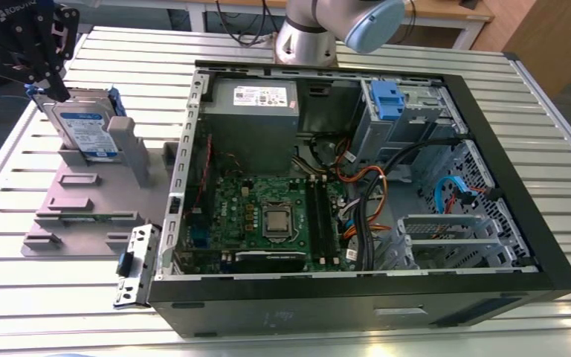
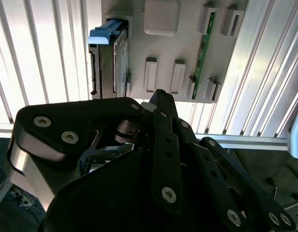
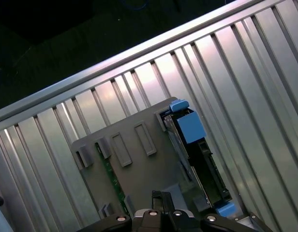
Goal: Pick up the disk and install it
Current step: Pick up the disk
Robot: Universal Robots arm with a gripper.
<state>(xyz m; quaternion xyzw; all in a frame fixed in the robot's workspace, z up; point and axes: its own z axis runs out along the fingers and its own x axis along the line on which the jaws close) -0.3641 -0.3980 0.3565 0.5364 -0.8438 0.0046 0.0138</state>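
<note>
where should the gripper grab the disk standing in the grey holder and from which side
Probably best to grip the disk by its upper edge, pinching across its two broad faces and coming straight down from above. It stands on edge in the grey holder, lower part sunk in a slot, so the top stands free.

One counter (image 1: 563, 149) bears one open computer case (image 1: 365, 297), one grey fixture plate (image 1: 77, 201) and one loose metal bracket (image 1: 137, 264). The plate holds one disk (image 1: 85, 130) and one green memory strip (image 1: 87, 218). Inside the case sit one motherboard (image 1: 276, 216), one power supply box (image 1: 256, 104) and one blue drive caddy (image 1: 385, 100). There is one robot arm (image 1: 315, 37), bearing one end effector (image 1: 56, 88).
</note>
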